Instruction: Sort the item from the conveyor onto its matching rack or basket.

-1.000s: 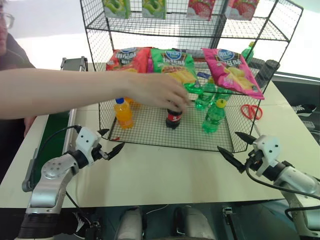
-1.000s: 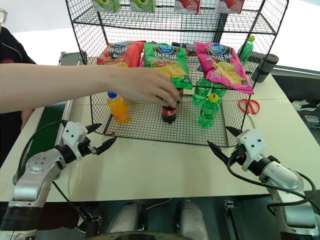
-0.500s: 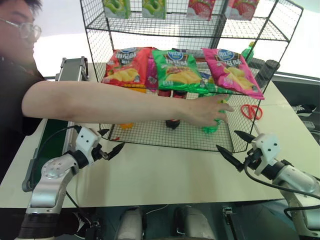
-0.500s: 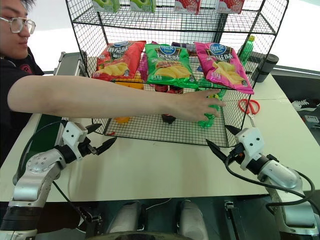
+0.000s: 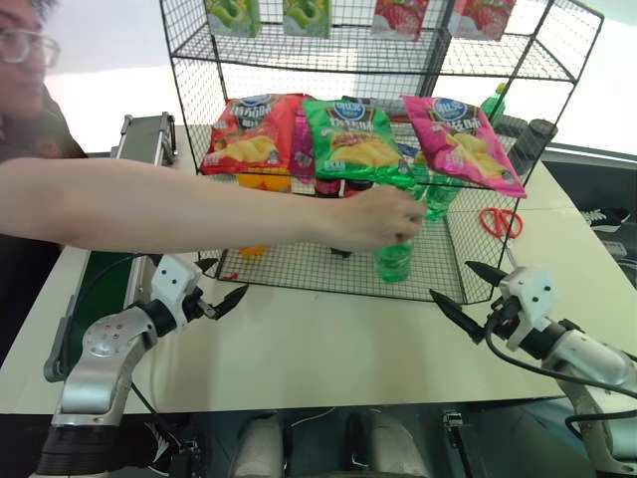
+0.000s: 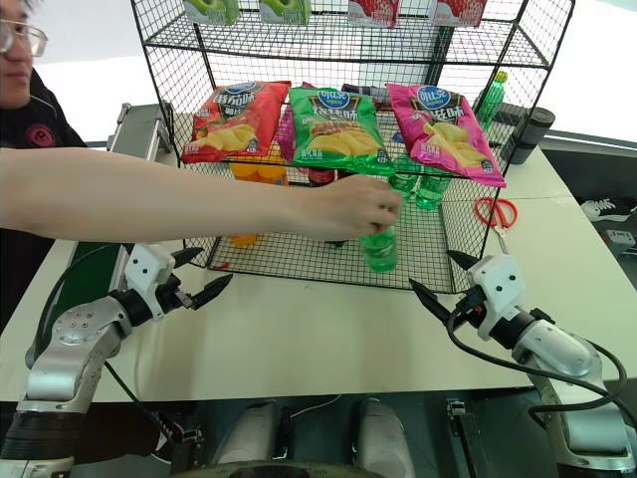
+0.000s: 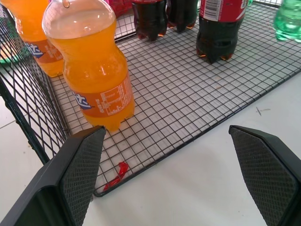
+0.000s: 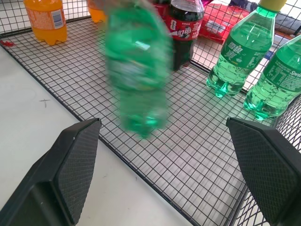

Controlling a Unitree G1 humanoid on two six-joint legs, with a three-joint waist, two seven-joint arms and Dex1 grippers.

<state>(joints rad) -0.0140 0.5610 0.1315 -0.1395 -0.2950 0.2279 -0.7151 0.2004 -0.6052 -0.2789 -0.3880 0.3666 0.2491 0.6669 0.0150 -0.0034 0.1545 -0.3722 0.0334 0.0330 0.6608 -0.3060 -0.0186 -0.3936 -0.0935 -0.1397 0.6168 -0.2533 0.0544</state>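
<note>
A person's hand (image 5: pixel 373 217) grips the item (image 5: pixel 394 259), a clear-green soda bottle, by its top and holds it just above the rack's bottom tier. Its cap is hidden by the hand. It appears blurred in the right wrist view (image 8: pixel 136 66). The rack (image 5: pixel 299 271) is a big black wire-mesh unit on the table. The conveyor (image 5: pixel 100 289), with a dark-green belt, runs along the table's left side. My left gripper (image 5: pixel 225 278) is open in front of the rack's left corner. My right gripper (image 5: pixel 451 281) is open near its right corner. Both are empty.
The person's arm (image 5: pixel 179 204) crosses the rack's front from the left. Orange bottles (image 7: pixel 91 70), cola bottles (image 7: pixel 218 28) and two more green bottles (image 8: pixel 237 52) stand on the bottom tier. Chip bags (image 5: pixel 348 134) lie on the tier above. Red scissors (image 5: pixel 501 220) lie to the right.
The person's hand moved from the cola bottle to a green bottle on the right, took it and carried it left towards the rack's front. Both grippers kept still.
</note>
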